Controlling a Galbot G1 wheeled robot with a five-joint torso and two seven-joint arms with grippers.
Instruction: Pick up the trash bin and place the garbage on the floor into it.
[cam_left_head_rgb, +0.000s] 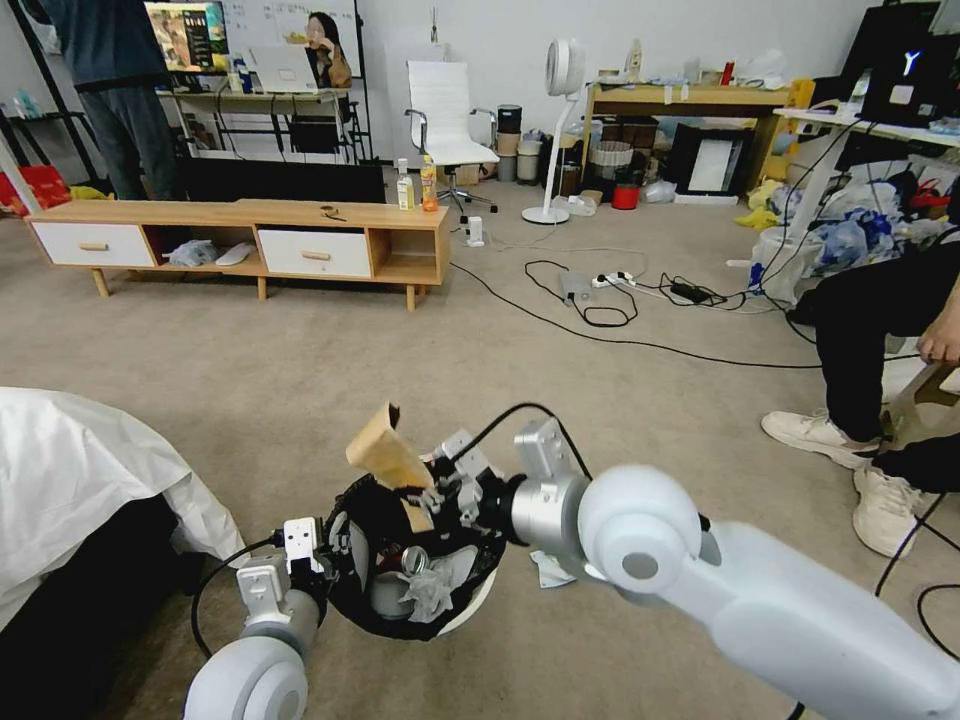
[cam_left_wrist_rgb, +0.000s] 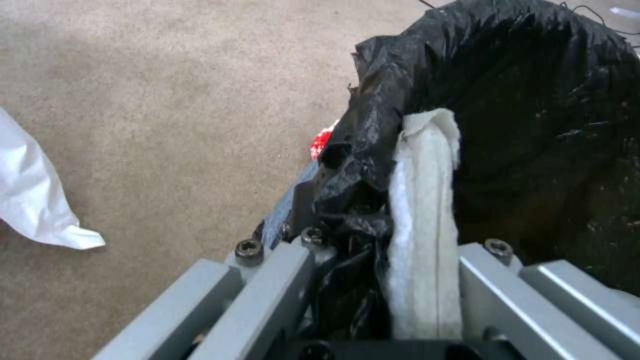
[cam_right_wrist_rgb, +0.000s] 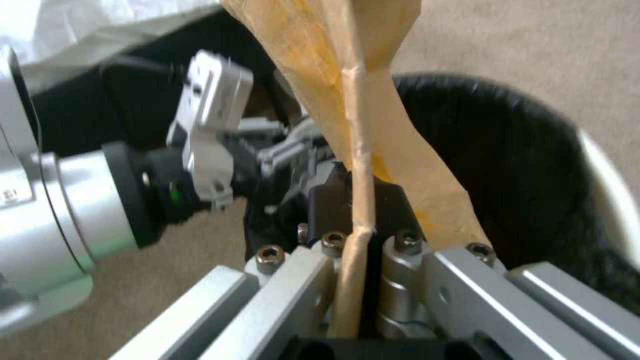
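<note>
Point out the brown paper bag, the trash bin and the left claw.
brown paper bag (cam_left_head_rgb: 380, 452): head view, its upper flat face.
trash bin (cam_left_head_rgb: 478, 606): head view, its white outer wall.
left claw (cam_left_head_rgb: 330, 545): head view, fingertips at the bin's rim.

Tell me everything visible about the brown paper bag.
The brown paper bag is tan, creased paper with a folded seam, flattened and crumpled. The right pincer is shut on its lower end, holding it tilted above the open trash bin, upper end sticking up beyond the rim. The left pincer grips the bin's rim nearby.
</note>
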